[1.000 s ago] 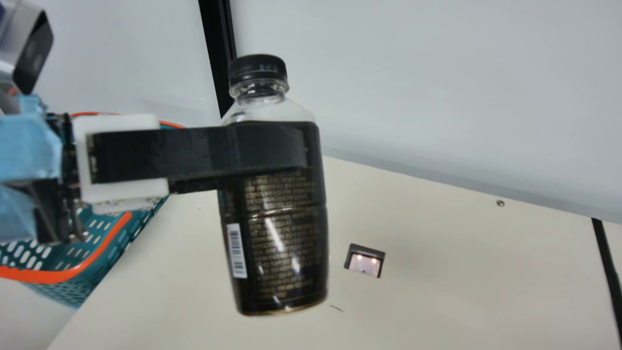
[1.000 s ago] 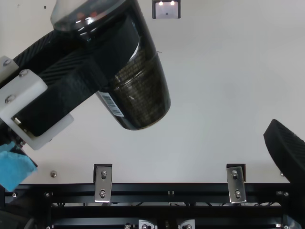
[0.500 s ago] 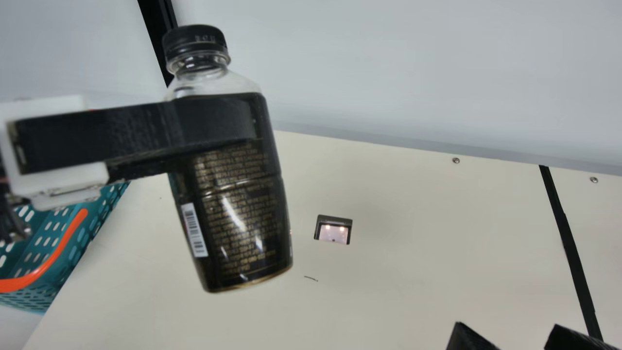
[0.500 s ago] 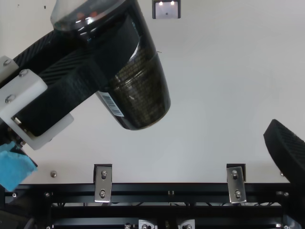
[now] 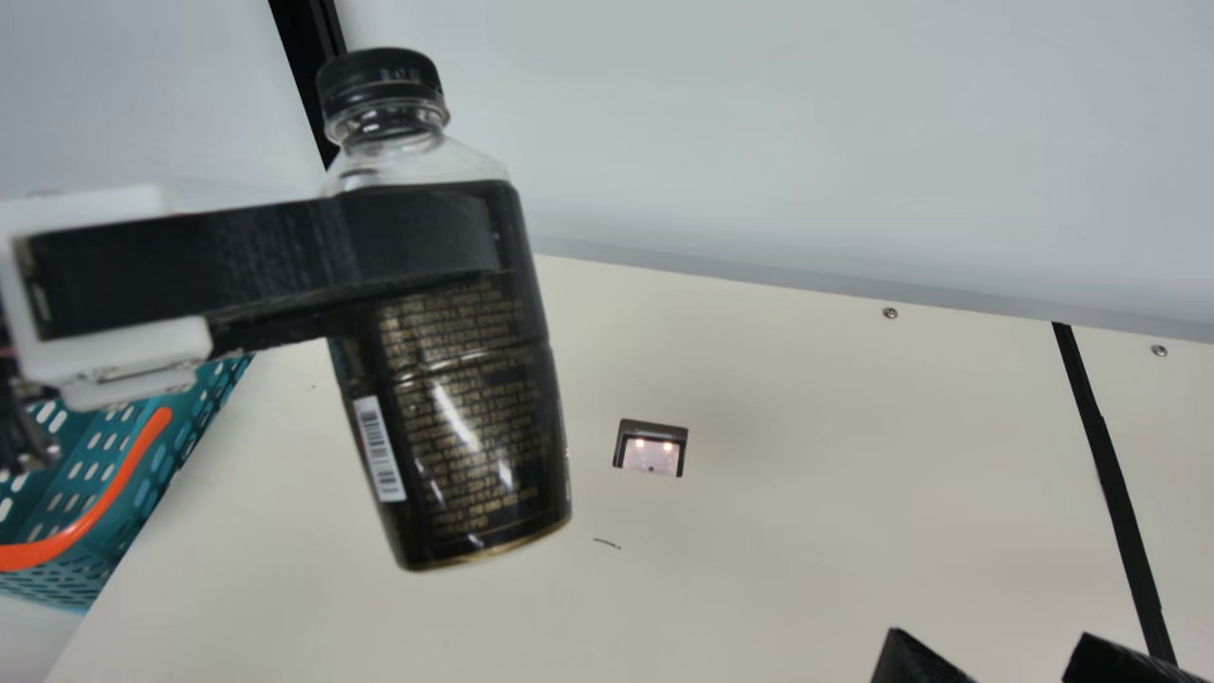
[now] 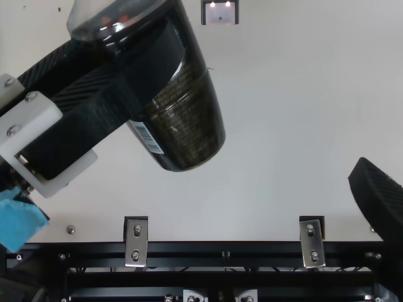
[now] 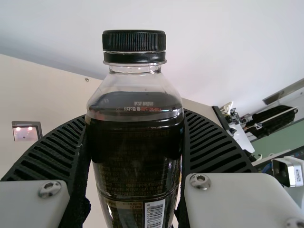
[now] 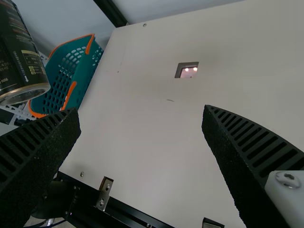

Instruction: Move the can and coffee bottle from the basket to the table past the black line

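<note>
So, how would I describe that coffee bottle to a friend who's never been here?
Start at the cream table, then look above it to the robot's left claw. Clamped there is the coffee bottle, dark-labelled with clear shoulders. Unlike the holed teal basket with its orange rim, it is held in the air and wears a black cap.

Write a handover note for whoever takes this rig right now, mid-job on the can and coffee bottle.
Left gripper: jaws closed on the coffee bottle, which hangs tilted, cap up, above the table.
Right gripper: jaws open, nothing between them.
Places: basket at the main view's left, black line at its right; bottle on the basket's side of the line.
Done: bottle out of the basket.
To do: set it down past the line. I cannot tell where the can is; check before moving on.
</note>
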{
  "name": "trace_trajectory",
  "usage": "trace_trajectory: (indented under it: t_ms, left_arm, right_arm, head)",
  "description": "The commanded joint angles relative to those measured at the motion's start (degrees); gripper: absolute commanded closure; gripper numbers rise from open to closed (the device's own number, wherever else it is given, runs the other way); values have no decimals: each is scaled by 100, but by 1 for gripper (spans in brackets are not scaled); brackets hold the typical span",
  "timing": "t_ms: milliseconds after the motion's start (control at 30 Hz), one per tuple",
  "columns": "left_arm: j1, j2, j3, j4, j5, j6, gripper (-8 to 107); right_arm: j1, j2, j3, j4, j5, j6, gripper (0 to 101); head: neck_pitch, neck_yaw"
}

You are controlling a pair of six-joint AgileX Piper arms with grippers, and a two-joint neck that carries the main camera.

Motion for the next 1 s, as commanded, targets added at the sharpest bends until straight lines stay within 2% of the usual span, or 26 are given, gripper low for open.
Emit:
trace_trajectory:
  t_ms: [0,400,967]
  left_arm:
    - [-5,3,1,-9,-11,-21,89]
    - [-391,60,-122,57,-404,-527,89]
    - [-1485,363,-700,889,-1127,-1628,89]
  right_arm:
    - [0,0,0,0,0,0,0]
    - [0,0,0,0,0,0,0]
    - [0,0,0,0,0,0,0]
  head:
    - [-8,-26]
    - [-8,-26]
    - [-8,-26]
